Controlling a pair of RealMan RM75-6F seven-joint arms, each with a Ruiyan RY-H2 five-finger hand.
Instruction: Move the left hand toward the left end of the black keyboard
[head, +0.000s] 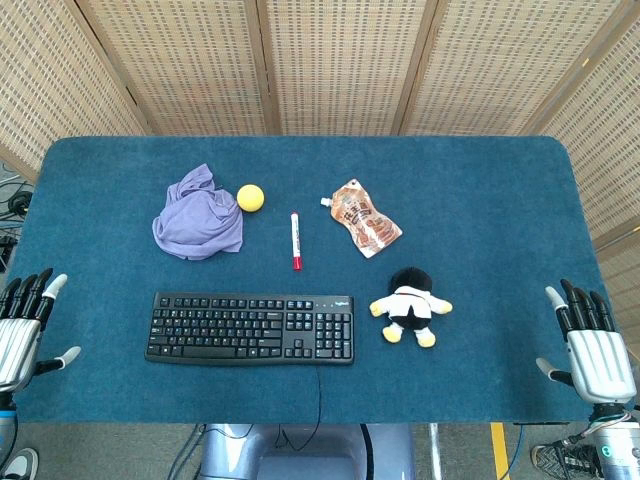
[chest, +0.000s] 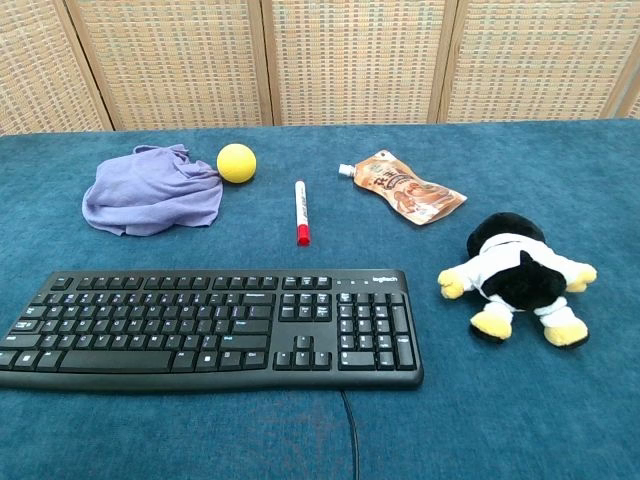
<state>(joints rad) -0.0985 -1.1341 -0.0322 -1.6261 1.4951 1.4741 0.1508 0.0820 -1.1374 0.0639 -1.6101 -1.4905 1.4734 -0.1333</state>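
A black keyboard (head: 250, 327) lies flat near the table's front edge, left of centre; the chest view shows the black keyboard (chest: 205, 325) up close. My left hand (head: 22, 325) hangs at the table's left edge, fingers straight and apart, holding nothing, a short way left of the keyboard's left end. At the right edge my right hand (head: 592, 347) is likewise spread and empty. Neither hand appears in the chest view.
Behind the keyboard lie a crumpled purple cloth (head: 197, 215), a yellow ball (head: 250, 197), a red-capped marker (head: 296, 240) and a brown snack pouch (head: 364, 218). A black-and-white plush toy (head: 411, 305) sits right of the keyboard. The keyboard's cable (head: 320, 390) runs off the front edge.
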